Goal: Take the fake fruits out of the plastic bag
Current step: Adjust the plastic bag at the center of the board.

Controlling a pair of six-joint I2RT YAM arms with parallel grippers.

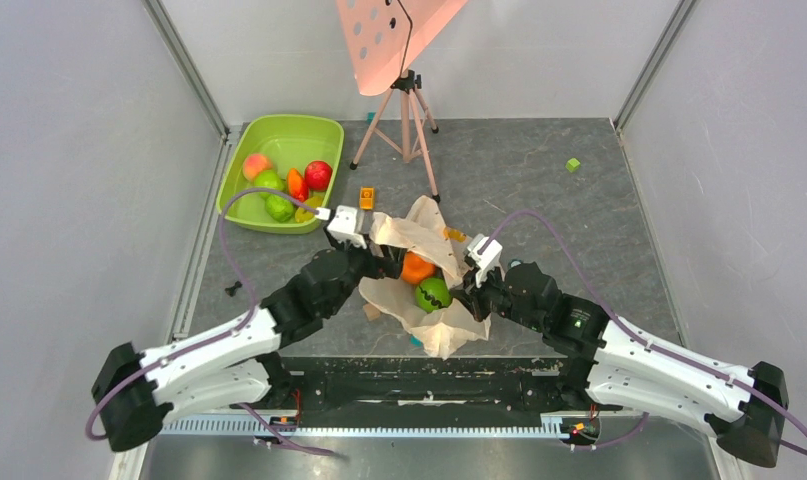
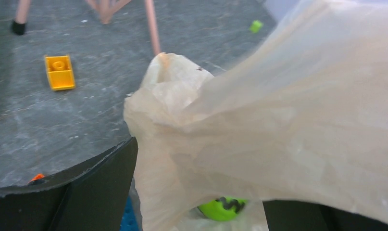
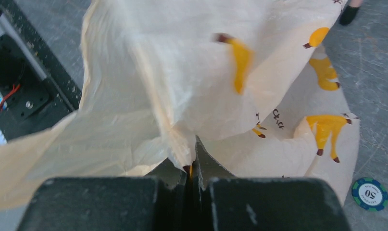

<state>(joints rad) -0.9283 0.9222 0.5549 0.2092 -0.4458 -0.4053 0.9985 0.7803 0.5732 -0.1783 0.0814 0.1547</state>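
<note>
Though unclear from above, right pincer (image 3: 192,174) tight on the plastic bag (image 3: 153,72); left pincer (image 2: 201,185) wide.

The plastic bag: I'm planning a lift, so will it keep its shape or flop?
Probably floppy: the bag drapes in creases from the shut right tool. Likely light, since that one pinch holds a fold up.

Chip: I read "50" on the round blue-green chip (image 3: 369,194) on the desk (image 3: 374,96); its rim lettering is too small.
Plastic bag (image 3: 288,144): dark print beginning "Chic"; I can't read the rest.
</note>
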